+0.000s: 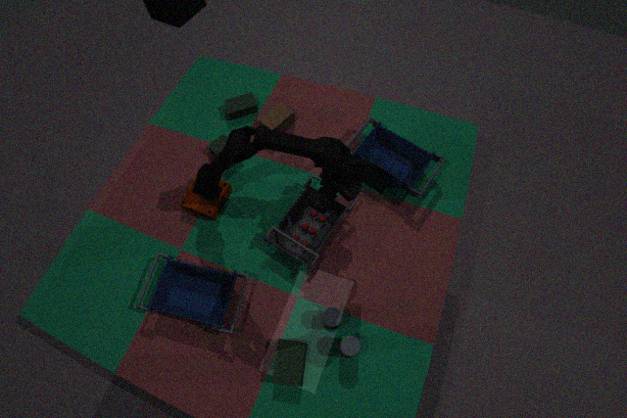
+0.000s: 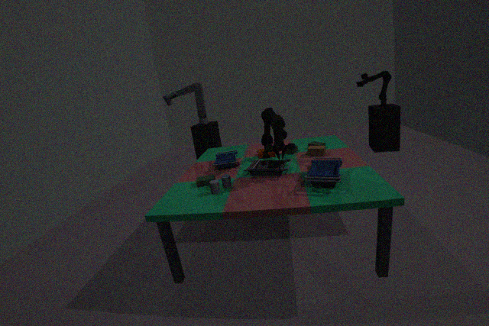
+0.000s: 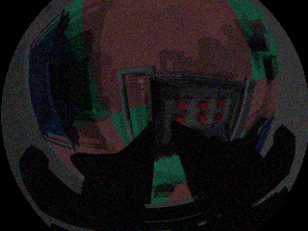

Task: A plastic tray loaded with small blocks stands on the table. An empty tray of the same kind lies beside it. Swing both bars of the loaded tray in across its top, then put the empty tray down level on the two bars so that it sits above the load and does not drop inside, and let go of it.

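Note:
The loaded grey tray (image 1: 292,214) (image 3: 192,77) (image 2: 266,172) stands mid-table with red-topped blocks (image 1: 305,226) (image 3: 202,105) inside. One bar (image 3: 124,98) stands out beyond its left end in the wrist view. The other bar (image 3: 245,103) (image 1: 299,243) runs close to the opposite end; I cannot tell whether it is in or out. My gripper (image 1: 326,201) (image 2: 281,156) (image 3: 162,124) is slightly open and empty, low over the first bar's end of the tray; its fingers hide that corner. Blue empty trays stand at upper right (image 1: 394,158) (image 2: 324,168) and lower left (image 1: 189,297) (image 2: 225,159).
Two pale cans (image 1: 332,317) (image 1: 350,346) and an olive block (image 1: 289,361) stand near the lower edge. More blocks (image 1: 241,106) (image 1: 276,116) stand behind the arm's orange base (image 1: 205,202). Both blue trays have wire bars outside their ends. The light is dim.

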